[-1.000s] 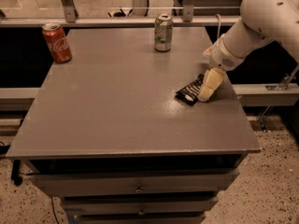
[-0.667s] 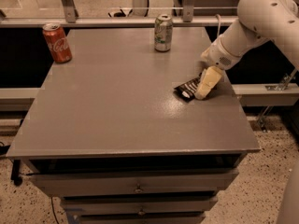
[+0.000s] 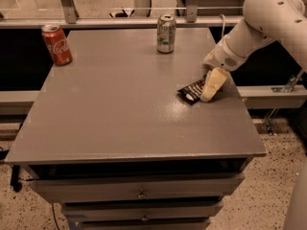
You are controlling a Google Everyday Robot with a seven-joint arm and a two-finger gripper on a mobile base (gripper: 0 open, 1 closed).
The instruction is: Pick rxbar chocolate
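Note:
The rxbar chocolate [image 3: 190, 91] is a flat black wrapper with white lettering, lying on the right part of the grey table top [image 3: 120, 104]. My gripper [image 3: 208, 91], cream-coloured at the end of the white arm [image 3: 259, 23], comes down from the upper right and rests right at the bar's right end, touching or covering it. That end of the bar is hidden behind the gripper. The bar appears to lie on the table surface.
A red cola can [image 3: 56, 44] stands at the table's far left corner. A pale green-white soda can [image 3: 166, 33] stands at the far middle edge. The table's right edge is close to the bar. Drawers sit below the front edge.
The gripper stays at the bar's right end, and the bar lies much as before. The whole view has slid slightly to the left.

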